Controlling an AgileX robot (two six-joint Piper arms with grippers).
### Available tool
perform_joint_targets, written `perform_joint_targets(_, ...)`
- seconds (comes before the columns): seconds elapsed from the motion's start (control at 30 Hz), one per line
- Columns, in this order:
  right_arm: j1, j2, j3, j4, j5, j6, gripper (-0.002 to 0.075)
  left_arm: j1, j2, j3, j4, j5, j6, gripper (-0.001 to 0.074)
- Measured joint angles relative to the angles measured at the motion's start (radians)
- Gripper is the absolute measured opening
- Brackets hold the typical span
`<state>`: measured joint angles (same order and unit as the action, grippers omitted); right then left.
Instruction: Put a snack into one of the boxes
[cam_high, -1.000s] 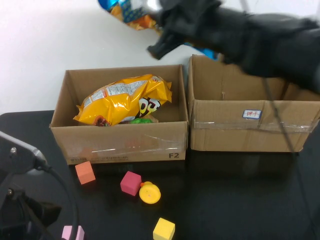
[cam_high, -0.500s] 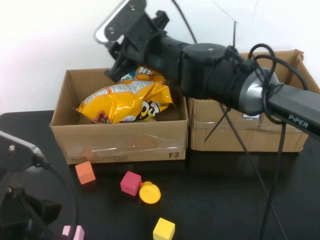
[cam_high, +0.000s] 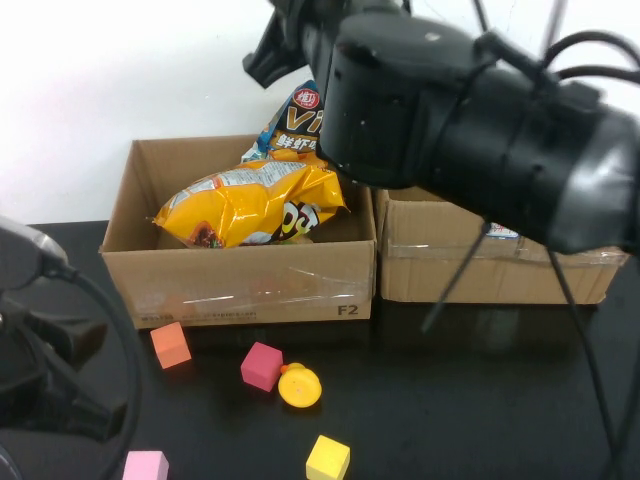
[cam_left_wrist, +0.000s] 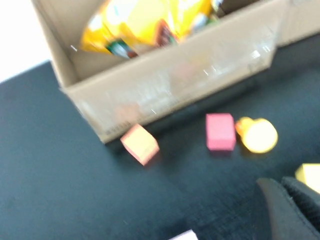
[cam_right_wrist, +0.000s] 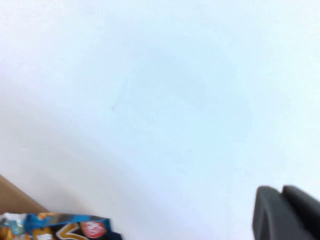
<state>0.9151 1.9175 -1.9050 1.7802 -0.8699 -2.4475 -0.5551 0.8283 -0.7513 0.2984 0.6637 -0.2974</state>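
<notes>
A blue and orange snack bag stands tilted at the back rim of the left cardboard box, over a yellow snack bag that lies inside. My right gripper is above the bag, near the white wall. In the right wrist view its fingers are together with nothing between them, and the bag's top shows apart from them. My left gripper is shut and empty, well above the black table in front of the left box.
The right box stands beside the left one, partly hidden by my right arm. An orange cube, a magenta cube, a yellow round toy, a yellow cube and a pink block lie in front.
My right gripper carried the blue bag from above the boxes down to the left box, then rose away; the bag now leans at the back rim. My left arm has shifted a little.
</notes>
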Motion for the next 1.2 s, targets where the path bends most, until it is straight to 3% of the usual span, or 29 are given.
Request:
perform_joint_targets(0.23,0.058,-0.172,0.135,0.000,-0.068,-0.039,0.0000,0.000,-0.002,0.000,0.072,-0.017,-0.058,-0.0001)
perform_joint_targets(0.47,0.060,-0.494,0.503,0.000,-0.027,0.136,-0.0001,0.000,-0.048,0.000,0.117,-0.071,-0.131,-0.0001)
perform_joint_targets(0.7,0.060,-0.840,0.937,0.000,0.191,0.439,-0.0001,0.000,-0.095,0.047,0.210,-0.187,-0.199,-0.0001)
perform_joint_targets(0.87,0.060,-1.019,1.175,0.000,0.504,0.655,-0.0001,0.000,-0.110,0.136,0.319,-0.310,-0.296,-0.0001)
perform_joint_targets(1.0,0.060,-1.073,1.299,-0.003,0.577,0.712,-0.0001,0.000,-0.110,0.183,0.377,-0.343,-0.359,-0.0001)
perform_joint_targets(1.2,0.060,-1.077,1.407,-0.006,0.638,0.711,-0.0001,0.000,-0.110,0.210,0.389,-0.263,-0.380,-0.0001)
